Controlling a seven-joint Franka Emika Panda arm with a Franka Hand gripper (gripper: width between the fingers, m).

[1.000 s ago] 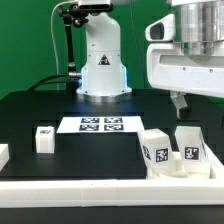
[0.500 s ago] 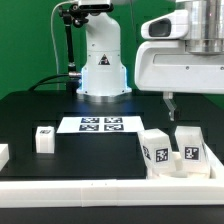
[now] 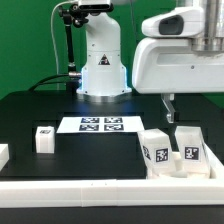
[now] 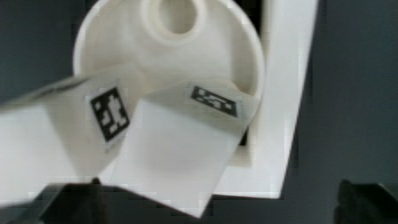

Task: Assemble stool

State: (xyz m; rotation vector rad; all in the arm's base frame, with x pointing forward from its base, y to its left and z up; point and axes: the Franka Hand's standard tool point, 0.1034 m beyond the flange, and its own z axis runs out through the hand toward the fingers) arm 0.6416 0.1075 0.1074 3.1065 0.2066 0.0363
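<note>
My gripper (image 3: 170,106) hangs at the exterior view's right, above two white blocky stool legs (image 3: 155,151) (image 3: 188,150) that stand side by side, each with a square tag. In the wrist view the gripper (image 4: 217,206) is open and empty; its dark fingertips (image 4: 71,205) sit wide apart, high over the two tagged legs (image 4: 98,120) (image 4: 187,145). The round white seat disc (image 4: 178,55), with a hole in it, lies just beyond them. The seat shows only partly in the exterior view. A third leg (image 3: 44,138) stands at the exterior view's left.
The marker board (image 3: 100,124) lies in the middle in front of the robot base (image 3: 102,60). A long white border rail (image 3: 110,190) runs along the front edge and shows beside the seat in the wrist view (image 4: 294,90). Another white part (image 3: 3,153) sits at the far left edge.
The gripper has turned in place over the two legs. The parts on the table have not moved.
</note>
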